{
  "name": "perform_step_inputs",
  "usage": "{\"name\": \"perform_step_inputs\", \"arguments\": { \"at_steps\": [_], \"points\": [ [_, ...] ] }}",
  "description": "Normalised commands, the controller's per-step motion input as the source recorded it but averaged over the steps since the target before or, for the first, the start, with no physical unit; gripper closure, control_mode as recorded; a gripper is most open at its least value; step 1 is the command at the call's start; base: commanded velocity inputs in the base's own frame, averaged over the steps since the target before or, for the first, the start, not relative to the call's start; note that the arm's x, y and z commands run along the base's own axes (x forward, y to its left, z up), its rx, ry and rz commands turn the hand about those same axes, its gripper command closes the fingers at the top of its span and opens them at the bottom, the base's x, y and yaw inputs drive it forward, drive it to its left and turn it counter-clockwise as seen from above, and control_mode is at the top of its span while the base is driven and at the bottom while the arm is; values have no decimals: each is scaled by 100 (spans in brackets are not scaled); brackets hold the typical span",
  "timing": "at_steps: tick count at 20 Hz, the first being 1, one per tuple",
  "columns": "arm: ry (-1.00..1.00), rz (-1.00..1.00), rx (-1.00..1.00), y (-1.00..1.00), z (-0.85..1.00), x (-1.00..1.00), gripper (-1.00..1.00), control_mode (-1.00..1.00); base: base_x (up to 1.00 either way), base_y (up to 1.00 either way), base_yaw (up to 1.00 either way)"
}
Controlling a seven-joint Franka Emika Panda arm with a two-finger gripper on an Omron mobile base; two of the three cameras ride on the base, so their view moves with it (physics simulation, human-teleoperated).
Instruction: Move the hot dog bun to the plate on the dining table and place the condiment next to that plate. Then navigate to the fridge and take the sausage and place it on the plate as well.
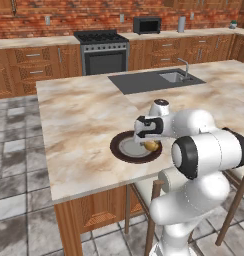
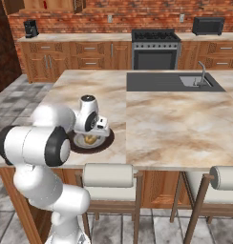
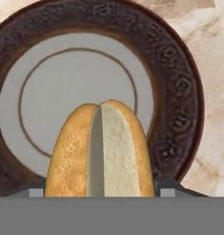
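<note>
Nearest to the cameras stands the white arm with dark joints, and its tool [image 1: 149,145] points down over the front part of the counter [image 1: 84,125], a large island with a beige-and-brown marbled stone top on a wooden base; in the hand view the two dark finger tips [image 3: 168,187] rise at either side of the hot dog bun [image 3: 101,151], a golden-tan oblong bun with a paler split, and they stand close against its sides; the jaws are set wide, about as wide as the bun, but whether they press on it or only flank it I cannot tell. In the hand view the long axis of the bun runs away from the tool, with its rounded end over the light grey centre of the plate [image 3: 178,87], a round plate with a wide dark brown patterned rim; the split faces the camera and runs along the same axis. In the left base view the bun [image 1: 152,146] shows as a small golden piece at the right inner edge of the plate [image 1: 125,154], just under the tool; in the right base view the bun [image 2: 91,139] lies within the plate [image 2: 107,139], which sits near the front edge of the counter [image 2: 175,119]. Two padded stools [image 2: 109,175] stand under that front edge; farther back a dark inset sink [image 1: 156,80] with a faucet is set in the stone top; beyond it, against the red brick wall, stand wooden cabinets [image 1: 31,67], a steel stove [image 1: 104,50] and a dark microwave [image 1: 146,25].
</note>
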Motion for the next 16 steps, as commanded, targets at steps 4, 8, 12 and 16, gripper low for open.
{"name": "perform_step_inputs", "arguments": {
  "at_steps": [4, 8, 12, 16],
  "points": [
    [-1, 0, 0, 0, -41, 35, 100, -100, 0, 0, 0],
    [-1, 0, 0, -4, -32, 35, 100, -100, 0, 0, 0],
    [-2, 0, 0, -1, -14, 43, -100, -100, 0, 0, 0],
    [0, 0, 0, 0, -1, 31, -100, -100, 0, 0, 0]
  ]
}}
